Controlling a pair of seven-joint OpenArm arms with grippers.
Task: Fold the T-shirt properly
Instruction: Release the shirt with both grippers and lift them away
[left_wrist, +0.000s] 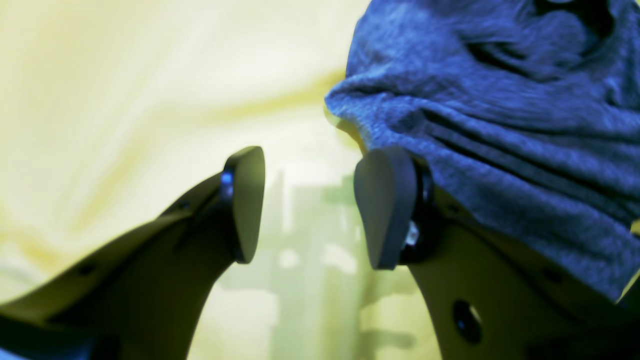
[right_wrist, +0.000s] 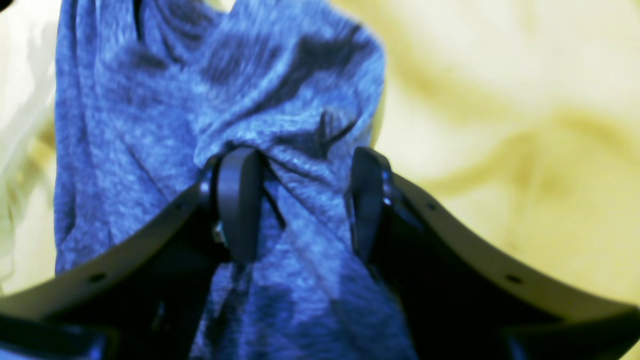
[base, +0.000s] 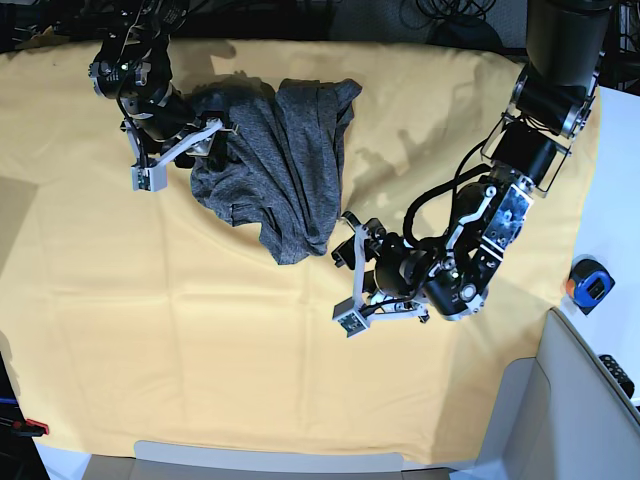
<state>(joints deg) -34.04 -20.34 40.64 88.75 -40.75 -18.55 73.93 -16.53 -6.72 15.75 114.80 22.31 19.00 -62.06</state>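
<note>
**Item: grey T-shirt, bunched, awaiting spread and fold**

**Article.** T-shirt (base: 280, 165), heather-grey knit, lying crumpled in a heap on the yellow-orange cloth sheet (base: 200, 340) that covers the desk. In the base view the heap sits toward 11 o'clock from centre. Its long axis runs from about 12 o'clock down to a pointed lower end at about 6 o'clock. No sleeve or hem is laid out flat; folding proper is judged not yet begun.

**Right gripper** (base: 178, 152). At 9 o'clock of the heap, against its upper-left edge. The right wrist view shows the jaws parted to a middling width with grey fabric (right_wrist: 300, 200) bulging between them and wrapped round both pads; a clamped hold cannot be confirmed.

**Left gripper** (base: 352, 272). At about 4 o'clock of the heap's lower point, just beside it. In the left wrist view the jaws (left_wrist: 307, 205) stand apart with only bare sheet between them; the shirt's edge (left_wrist: 500, 150) lies behind one pad, toward 1 o'clock, and is not gripped.

**Governing relation.** Both arms are near the garment, at opposite ends of its long axis; the right is already in the cloth, and the left would have to shift toward 10 o'clock in the base view to get the lower point between its jaws.

**Other.** Tape measure (base: 588, 285) at the desk's 3 o'clock edge, well apart.
</note>
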